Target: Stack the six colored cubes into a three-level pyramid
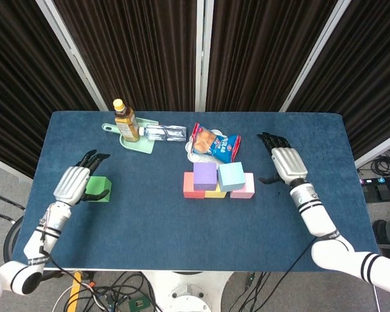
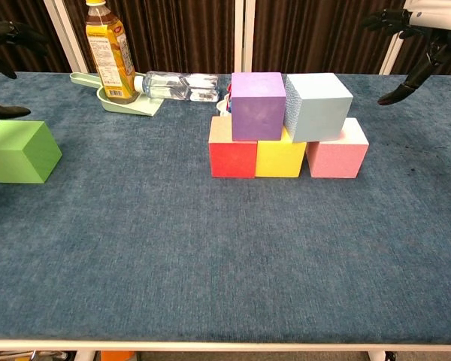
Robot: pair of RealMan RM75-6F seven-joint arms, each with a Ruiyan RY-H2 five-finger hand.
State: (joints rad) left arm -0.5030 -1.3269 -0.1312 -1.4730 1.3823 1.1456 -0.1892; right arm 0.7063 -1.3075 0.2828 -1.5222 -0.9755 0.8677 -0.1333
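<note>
The right hand (image 1: 287, 164) hangs with fingers spread, holding nothing, well right of the pink cube (image 2: 337, 151); the chest view cuts most of it off. The left hand (image 1: 75, 182) is spread, empty, over the green cube (image 1: 99, 189), partly hiding it. Red cube (image 2: 232, 153), yellow cube (image 2: 279, 156) and pink form the base; the purple cube (image 2: 258, 105) sits square, the light blue cube (image 2: 318, 106) twisted, tilted over a gap.
</note>
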